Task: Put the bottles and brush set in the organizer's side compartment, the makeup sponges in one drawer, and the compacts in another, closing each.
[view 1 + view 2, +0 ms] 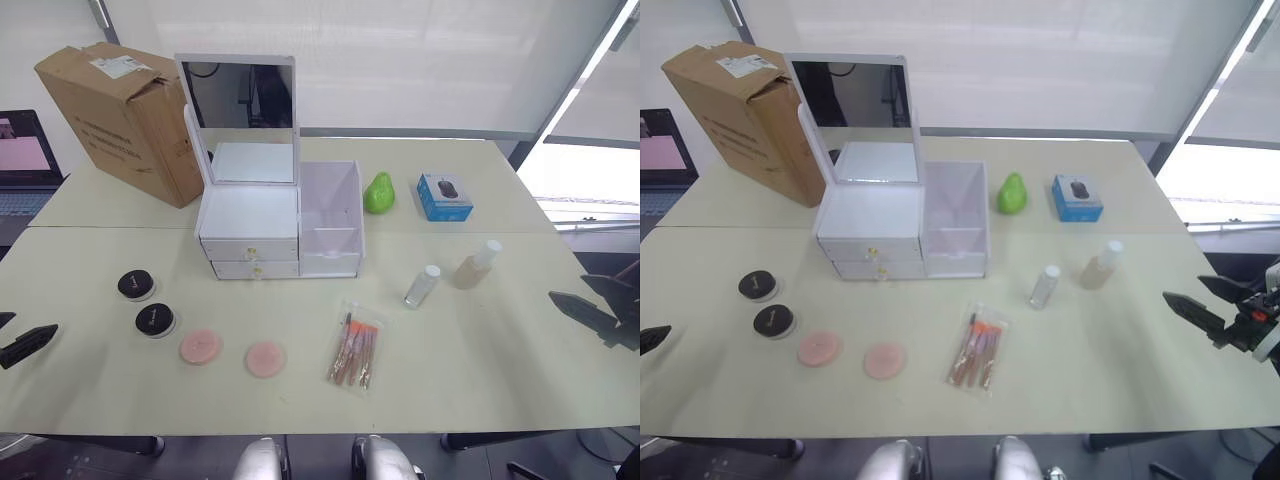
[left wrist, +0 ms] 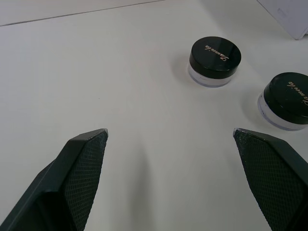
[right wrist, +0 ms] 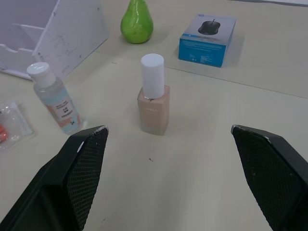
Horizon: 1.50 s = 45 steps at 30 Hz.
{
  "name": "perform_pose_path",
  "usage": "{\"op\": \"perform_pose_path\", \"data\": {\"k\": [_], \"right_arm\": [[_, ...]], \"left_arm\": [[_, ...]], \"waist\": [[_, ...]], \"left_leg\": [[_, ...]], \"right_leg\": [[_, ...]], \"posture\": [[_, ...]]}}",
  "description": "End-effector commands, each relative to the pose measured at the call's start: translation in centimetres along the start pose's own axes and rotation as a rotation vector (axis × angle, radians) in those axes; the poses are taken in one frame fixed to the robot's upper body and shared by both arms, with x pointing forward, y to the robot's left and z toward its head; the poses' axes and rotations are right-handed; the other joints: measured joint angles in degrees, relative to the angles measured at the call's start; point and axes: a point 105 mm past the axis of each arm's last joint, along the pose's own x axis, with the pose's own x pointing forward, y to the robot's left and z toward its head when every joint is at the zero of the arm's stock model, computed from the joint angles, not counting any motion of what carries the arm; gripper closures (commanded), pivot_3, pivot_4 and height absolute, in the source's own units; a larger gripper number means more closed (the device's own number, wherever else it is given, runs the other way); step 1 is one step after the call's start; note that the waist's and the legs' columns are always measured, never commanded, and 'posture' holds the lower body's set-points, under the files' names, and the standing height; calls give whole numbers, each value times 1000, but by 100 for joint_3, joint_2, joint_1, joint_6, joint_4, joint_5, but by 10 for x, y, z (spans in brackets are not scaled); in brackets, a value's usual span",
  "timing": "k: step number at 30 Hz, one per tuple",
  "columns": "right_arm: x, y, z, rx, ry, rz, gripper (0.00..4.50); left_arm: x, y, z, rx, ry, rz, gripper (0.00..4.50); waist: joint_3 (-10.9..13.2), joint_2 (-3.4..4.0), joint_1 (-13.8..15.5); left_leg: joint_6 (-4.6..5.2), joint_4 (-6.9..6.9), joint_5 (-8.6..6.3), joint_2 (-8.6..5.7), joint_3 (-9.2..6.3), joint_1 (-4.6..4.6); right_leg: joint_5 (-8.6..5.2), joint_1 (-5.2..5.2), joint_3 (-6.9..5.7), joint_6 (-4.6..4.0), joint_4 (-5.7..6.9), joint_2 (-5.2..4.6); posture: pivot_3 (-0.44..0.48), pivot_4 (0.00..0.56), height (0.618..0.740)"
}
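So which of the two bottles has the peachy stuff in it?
The squarish bottle with the tall white cap, nearer the blue box. The other bottle holds clear liquid and stands closer to the organizer.

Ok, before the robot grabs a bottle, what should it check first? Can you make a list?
1. Right end effector open: ok, fingers wide apart.
2. Beige bottle upright, straight ahead of it: ok.
3. Clear bottle apart from the beige one: ok.
4. Organizer's side compartment open on top: ok.
5. Both drawers shut for now: ok.
6. Left end effector open, holding nothing, near the compacts: ok.
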Motion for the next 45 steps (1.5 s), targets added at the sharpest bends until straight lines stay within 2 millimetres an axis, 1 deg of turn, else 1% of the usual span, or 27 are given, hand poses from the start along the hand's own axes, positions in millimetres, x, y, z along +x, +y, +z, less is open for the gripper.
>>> {"op": "perform_pose_path", "data": {"k": [1, 3, 6, 8, 10, 12, 14, 16, 18, 20, 25, 28, 32, 35, 37, 38, 40, 45], "right_arm": [[-3, -2, 12, -17, -47, -16, 47], [-4, -2, 10, -10, -40, -19, 47], [-3, 3, 4, -2, -16, -19, 47], [-1, 8, 1, 9, 0, -28, 47], [3, 14, 0, 28, -3, -51, 47], [9, 18, -5, 60, 7, -108, 47], [17, 27, -12, 70, 26, -155, 47], [25, 33, -16, 81, 22, -217, 47], [30, 33, -16, 96, 0, -299, 47], [37, 35, -9, 109, -44, -343, 47], [58, 43, 7, 121, -115, -365, 47], [72, 42, 13, 145, -154, -389, 47], [95, 39, 20, 157, -195, -422, 47], [107, 37, 22, 165, -216, -431, 47], [115, 36, 19, 160, -212, -439, 47], [118, 36, 17, 152, -204, -437, 47], [122, 38, 15, 139, -200, -430, 47], [128, 41, 14, 138, -207, -410, 47]], "left_arm": [[0, 3, 12, 31, -37, 17, 0], [1, 3, 9, 22, -34, 20, 0], [6, -2, 9, 28, -38, 1, 0], [12, -11, 12, 45, -46, -34, 0], [20, -28, 19, 48, -80, -87, 0], [30, -55, 28, 63, -113, -160, 0], [39, -86, 37, 59, -145, -239, 0], [44, -117, 44, 60, -166, -312, 0], [47, -146, 51, 53, -191, -389, 0], [45, -174, 58, 31, -209, -476, 0], [41, -216, 70, 6, -241, -614, 0], [39, -235, 74, 18, -242, -676, 0], [36, -267, 91, 55, -301, -781, 0], [36, -282, 104, 80, -353, -817, 0], [36, -290, 114, 96, -392, -832, 0], [36, -292, 115, 102, -398, -833, 0], [37, -292, 117, 107, -401, -829, 0], [37, -293, 119, 122, -414, -820, 0]], "waist": [[0, 0, 2], [0, 0, 9], [-3, -3, 9], [-8, -7, 9], [-12, -13, 9], [-12, -13, 13], [-18, -22, 20], [-22, -27, 17], [-25, -30, 10], [-27, -25, 2], [-39, 10, -10], [-39, 10, -13], [-38, 10, -7], [-37, 12, -6], [-37, 20, -9], [-37, 19, -10], [-37, 20, -37], [-33, 26, -47]], "left_leg": [[0, 0, 0, 0, 0, 0], [0, 2, 0, 0, -1, 0], [0, 4, 0, 0, 0, 0], [0, 6, 0, 0, 0, 0], [-2, 6, -1, 0, 0, -1], [-3, 8, -2, 3, -2, -3], [-4, 9, -2, 6, -5, -6], [-4, 11, -2, 4, -5, -9], [0, 14, 1, -1, -6, -11], [0, 21, 1, -2, -9, -12], [5, 33, 4, -7, -21, -6], [6, 54, 4, -6, -54, 2], [7, 63, 5, -12, -88, 2], [9, 65, 6, -18, -92, 3], [11, 66, 7, -19, -95, 5], [12, 66, 8, -19, -103, 11], [12, 71, 8, -23, -123, 16], [12, 71, 8, -23, -139, 21]], "right_leg": [[0, 0, 0, 0, 0, 0], [0, 1, -1, 0, 2, 0], [-1, 1, 0, 0, 4, 0], [-4, 2, 2, -2, 14, -1], [-4, 4, 5, -2, 19, -1], [-4, 7, 6, -2, 25, -1], [-4, 12, 9, -3, 27, -3], [-3, 12, 12, -2, 28, -3], [-2, 12, 13, -2, 30, 1], [-1, 14, 18, -2, 30, 6], [-3, 21, 36, 0, 30, 34], [-6, 40, 58, -2, 28, 72], [-7, 48, 66, -5, 26, 89], [-6, 55, 73, -7, 26, 90], [-1, 60, 75, -16, 26, 92], [1, 70, 77, -27, 28, 100], [-10, 82, 86, -17, 22, 116], [-22, 88, 161, -10, 25, 174]], "posture": [[0, 150, 740], [0, 150, 740], [0, 150, 740], [0, 150, 740], [0, 150, 740], [0, 150, 740], [0, 150, 740], [0, 150, 740], [0, 150, 740], [0, 150, 740], [0, 150, 740], [0, 150, 740], [0, 150, 740], [0, 150, 740], [0, 150, 740], [0, 150, 740], [0, 150, 740], [0, 150, 740]]}}
